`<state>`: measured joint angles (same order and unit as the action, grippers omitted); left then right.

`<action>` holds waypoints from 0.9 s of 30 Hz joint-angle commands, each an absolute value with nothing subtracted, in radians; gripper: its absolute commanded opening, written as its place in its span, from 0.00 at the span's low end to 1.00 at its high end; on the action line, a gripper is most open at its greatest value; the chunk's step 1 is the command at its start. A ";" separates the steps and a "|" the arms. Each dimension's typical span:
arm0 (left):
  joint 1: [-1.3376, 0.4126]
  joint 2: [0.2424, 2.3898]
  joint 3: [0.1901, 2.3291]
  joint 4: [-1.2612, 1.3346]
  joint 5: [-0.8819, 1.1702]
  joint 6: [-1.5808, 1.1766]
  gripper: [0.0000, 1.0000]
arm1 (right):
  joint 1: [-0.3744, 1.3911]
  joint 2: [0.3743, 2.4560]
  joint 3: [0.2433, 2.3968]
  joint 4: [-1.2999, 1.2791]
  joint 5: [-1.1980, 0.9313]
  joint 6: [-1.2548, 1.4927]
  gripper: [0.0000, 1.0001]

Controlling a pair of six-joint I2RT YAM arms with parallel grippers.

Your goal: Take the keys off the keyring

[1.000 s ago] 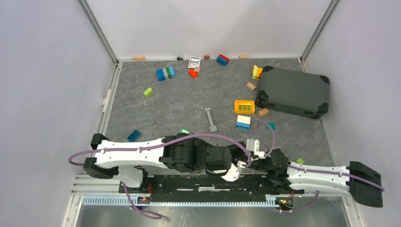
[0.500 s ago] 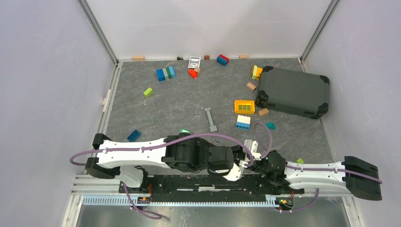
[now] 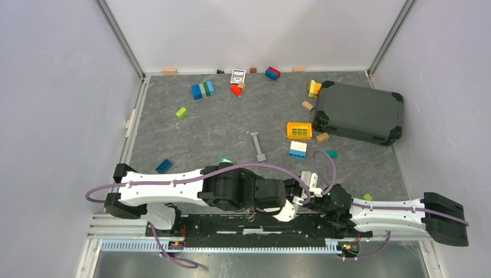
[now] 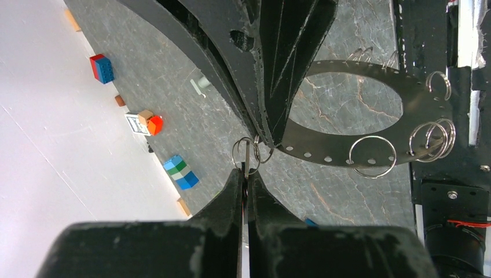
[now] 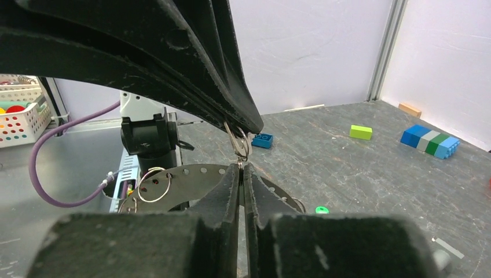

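Left fingers (image 4: pixel 230 194) and right fingers (image 5: pixel 227 188) meet tip to tip, both squeezed tight on the keyring (image 4: pixel 250 153). It hangs between them, up off the tabletop (image 3: pixel 202 127) near the arm bases.

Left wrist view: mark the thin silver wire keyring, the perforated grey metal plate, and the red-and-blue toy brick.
thin silver wire keyring (image 4: pixel 246 152): left wrist view, central loop.
perforated grey metal plate (image 4: pixel 324 152): left wrist view, lower band.
red-and-blue toy brick (image 4: pixel 103 68): left wrist view, blue face.

Robot lab test cell: white panel walls (image 3: pixel 58 116), aluminium frame posts (image 3: pixel 120 39), scattered toy bricks (image 3: pixel 202 90).
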<state>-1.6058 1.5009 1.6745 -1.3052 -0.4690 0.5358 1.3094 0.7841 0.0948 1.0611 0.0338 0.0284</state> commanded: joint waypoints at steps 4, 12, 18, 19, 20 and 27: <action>-1.613 1.470 1.679 -1.261 -0.455 0.510 0.02 | 1.313 0.765 0.121 1.098 0.041 0.013 0.00; -1.611 1.348 1.555 -1.159 -0.502 0.450 0.02 | 1.313 0.633 0.172 0.810 0.020 -0.083 0.00; -1.612 1.188 1.405 -0.984 -0.453 0.404 0.02 | 1.313 0.547 0.231 0.627 0.003 -0.161 0.00; -1.611 1.168 1.383 -0.956 -0.446 0.398 0.02 | 1.313 0.541 0.240 0.612 -0.010 -0.170 0.00; -1.613 1.148 1.359 -0.932 -0.437 0.391 0.02 | 1.313 0.538 0.251 0.597 -0.036 -0.178 0.00; -1.612 1.073 1.226 -0.761 -0.378 0.351 0.03 | 1.313 0.531 0.287 0.605 -0.146 -0.199 0.00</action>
<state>-1.6062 1.1103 1.2747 -0.8948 -0.4080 0.4129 1.3136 0.5484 0.2371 0.6048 -0.0788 -0.1627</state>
